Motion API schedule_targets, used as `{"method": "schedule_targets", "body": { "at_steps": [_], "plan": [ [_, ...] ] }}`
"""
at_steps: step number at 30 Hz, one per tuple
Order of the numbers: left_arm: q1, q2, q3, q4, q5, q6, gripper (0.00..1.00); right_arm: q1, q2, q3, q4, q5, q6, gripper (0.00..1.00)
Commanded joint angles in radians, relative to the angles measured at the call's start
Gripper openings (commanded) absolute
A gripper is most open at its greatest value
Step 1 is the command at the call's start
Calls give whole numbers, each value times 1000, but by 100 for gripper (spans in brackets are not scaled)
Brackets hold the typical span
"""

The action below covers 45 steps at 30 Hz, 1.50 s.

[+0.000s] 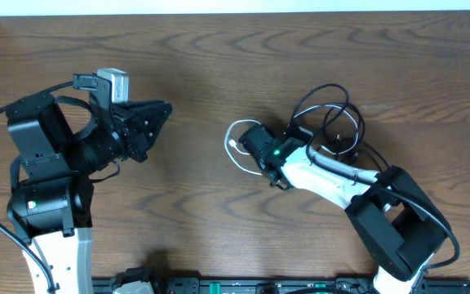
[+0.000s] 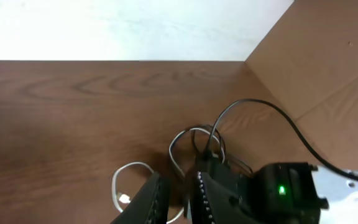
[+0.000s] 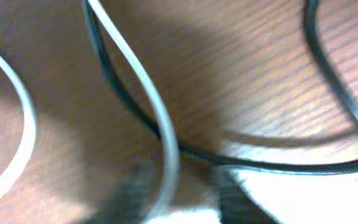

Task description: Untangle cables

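**A:** What lies nearest the right claw (image 1: 245,147)?

**B:** The white cord (image 3: 143,87). It runs right beneath the claw and on down into its mouth. A black cord (image 3: 278,167) crosses under the white one just ahead of the claw.

**A:** Has it got hold?

**B:** I cannot tell. The claw's own tips are only smears at the bottom of its wrist view (far too blurred to judge). The white cord passes between them, but it could be pinched or loose.

**A:** So which step is this?

**B:** I'd judge it is taking the white cord near the crossing, to draw it off the black ones. From above, the white loop curls around the front of the claw, and the black coil (image 1: 330,87) lies behind it, beside its wrist.

**A:** And the next move?

**B:** It needs a sure pinch on the white cord alone, leaving the black one beneath out of the grip. Then a slow pull away from the black coil, watching that no loop drags along.

**A:** What about the left claw (image 2: 179,199)?

**B:** It is well apart from the cords, across the table (image 1: 219,65), and pointing at the right claw. Its fingers (image 2: 154,199) are all but together, with only a slit between them and nothing in it. It could pin the black coil later.

**A:** Any boxes or trays?

**B:** None in view. The cords lie on the bare table.
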Motion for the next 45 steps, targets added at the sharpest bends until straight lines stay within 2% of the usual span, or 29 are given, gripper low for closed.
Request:
{"method": "schedule_targets", "body": {
  "at_steps": [1,3,7,10,11,13,16,31,36,45],
  "plan": [
    [-3,-1,12,-14,16,21,17,-32,21,7,19,13,-31,1],
    [-3,-1,12,-21,16,21,17,-42,21,7,63,-18,-95,1],
    [-3,-1,12,-26,16,27,17,-68,10,21,180,-189,-379,1],
    [-3,-1,12,-26,16,27,17,-86,-24,71,156,-248,-501,1],
    [-3,-1,12,-29,16,28,17,-90,-35,87,139,-248,-515,1],
    [-3,0,12,-38,16,28,24,-103,-62,131,90,-247,-554,1],
    [-3,4,12,-56,16,32,25,-127,-101,207,3,-246,-610,1],
    [-3,89,12,-118,17,106,25,-226,-158,720,-560,-243,-868,1],
    [-3,130,12,-118,26,106,25,-227,-158,862,-645,-243,-890,1],
    [-4,183,12,-118,184,151,25,-226,-158,1047,-743,-259,-912,1]
  ]
}}
